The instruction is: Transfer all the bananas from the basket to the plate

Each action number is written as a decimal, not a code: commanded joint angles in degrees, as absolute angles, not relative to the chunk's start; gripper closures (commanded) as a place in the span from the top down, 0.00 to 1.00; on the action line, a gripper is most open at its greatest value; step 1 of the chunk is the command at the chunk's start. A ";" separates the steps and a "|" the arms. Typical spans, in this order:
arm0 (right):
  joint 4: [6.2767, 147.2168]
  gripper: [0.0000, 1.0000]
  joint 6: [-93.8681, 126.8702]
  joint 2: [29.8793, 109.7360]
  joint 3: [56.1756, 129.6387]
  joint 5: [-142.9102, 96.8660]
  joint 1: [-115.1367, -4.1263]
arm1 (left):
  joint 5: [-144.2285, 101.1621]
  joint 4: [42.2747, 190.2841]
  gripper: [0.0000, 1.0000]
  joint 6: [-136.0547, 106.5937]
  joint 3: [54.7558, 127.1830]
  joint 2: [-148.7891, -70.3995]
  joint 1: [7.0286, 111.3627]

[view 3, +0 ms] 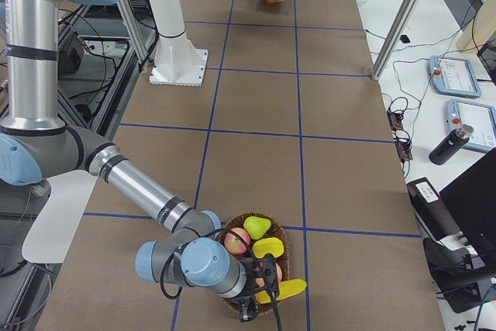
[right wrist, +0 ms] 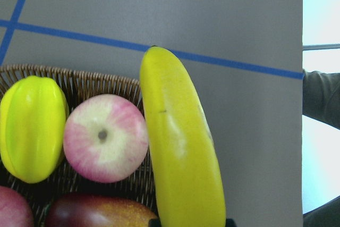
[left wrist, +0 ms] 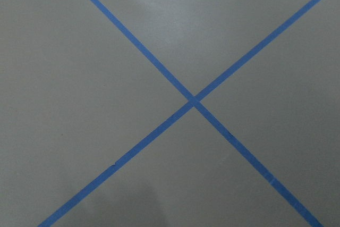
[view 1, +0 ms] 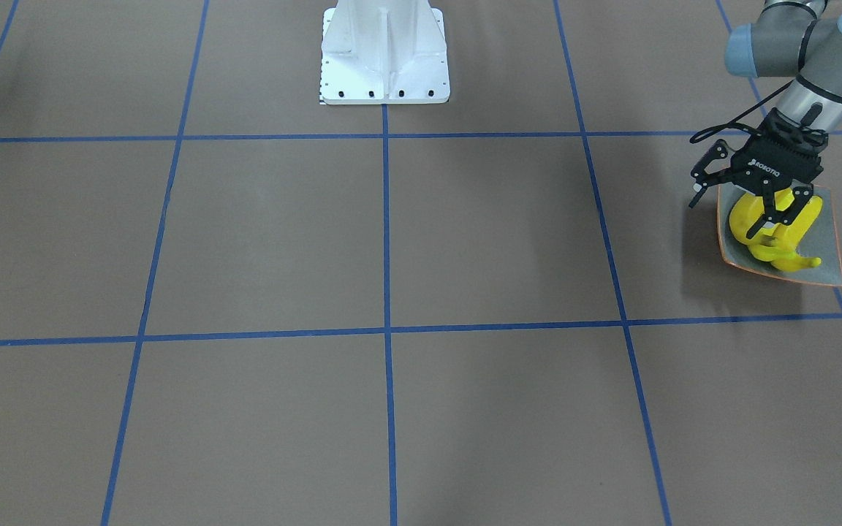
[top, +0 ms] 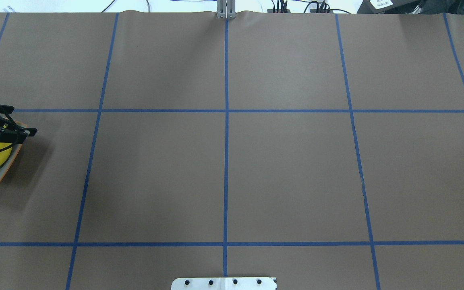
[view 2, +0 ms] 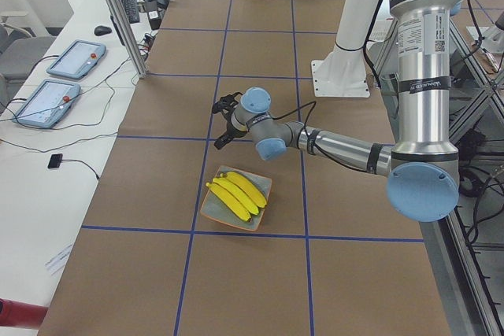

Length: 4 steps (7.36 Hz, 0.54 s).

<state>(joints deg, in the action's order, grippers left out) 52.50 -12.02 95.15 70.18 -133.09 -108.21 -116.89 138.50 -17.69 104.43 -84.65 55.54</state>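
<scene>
One banana to go; three look done.
Close by, the last banana (right wrist: 180, 142) sticks out over the basket (right wrist: 79, 78) rim beside an apple (right wrist: 104, 137). The right gripper (view 3: 254, 300) is at its end, but I can't tell if it grips. Far down the counter (view 3: 256, 153), three bananas (view 2: 236, 194) lie on the plate (view 2: 220, 216). The left gripper (view 2: 219, 123) hangs open near it, maybe in the way.

Left arm (view 2: 339, 147): upper link upright, elbow low, forearm stretched out nearly level over surface (view 1: 392, 234), wrist bent. Left pincer (view 1: 783, 212) aimed down, fingers spread apart, hanging clear of surface. Right arm (view 3: 139, 184): upper link upright, forearm reaching out low and slanting down, wrist folded. Right pincer (view 3: 250, 309) pointing down, clamped across banana (right wrist: 180, 147).
</scene>
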 commanded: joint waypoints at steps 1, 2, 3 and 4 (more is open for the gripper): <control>52.56 0.00 -2.51 90.20 70.75 -133.50 -106.63 | -116.89 138.34 1.00 -17.84 104.41 -84.81 55.37; 52.12 0.00 2.93 88.00 71.01 -133.51 -103.13 | -116.89 138.34 1.00 -20.37 104.07 -85.95 55.28; 51.77 0.00 8.82 85.37 71.10 -133.68 -99.35 | -116.81 138.34 1.00 -22.39 103.11 -87.70 55.20; 51.77 0.00 15.23 83.08 72.50 -133.68 -95.49 | -116.81 138.25 1.00 -23.89 102.83 -89.11 55.20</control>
<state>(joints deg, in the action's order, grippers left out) 51.94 7.44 86.12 71.36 -133.60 -100.20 -116.84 138.32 -21.78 103.41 -87.32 55.25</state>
